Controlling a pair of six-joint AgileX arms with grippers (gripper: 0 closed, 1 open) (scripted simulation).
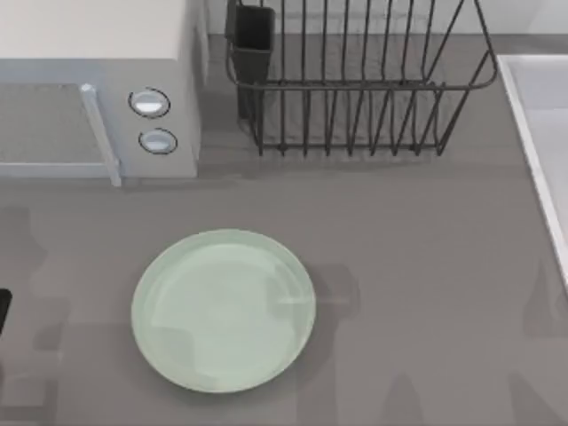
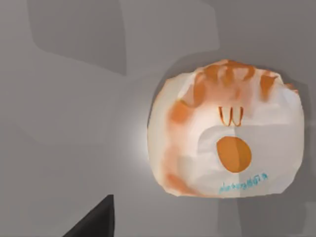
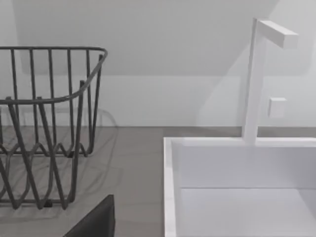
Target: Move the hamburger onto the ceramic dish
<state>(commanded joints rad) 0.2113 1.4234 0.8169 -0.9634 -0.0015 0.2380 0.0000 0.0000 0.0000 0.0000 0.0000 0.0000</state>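
A microwave (image 1: pixel 98 89) runs off the top view's left and upper edges, its door only partly seen. The wire dish rack (image 1: pixel 355 80) is cropped at the upper edge, and a white sink (image 1: pixel 541 142) at the right. On the left wrist view, small blue lettering on the hamburger (image 2: pixel 224 133) is too blurred to read; a dark claw part (image 2: pixel 94 222) is cut off by the frame.

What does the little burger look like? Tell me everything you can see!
The hamburger is a small, round, puffy thing, pale cream with orange-red streaks over one side. It bears a solid orange circle, a small orange squiggle above that, and a line of tiny blue writing too small to read. It looks soft and wrapped, like paper. It lies alone on the grey table, seen from the left wrist view, with nothing touching it.
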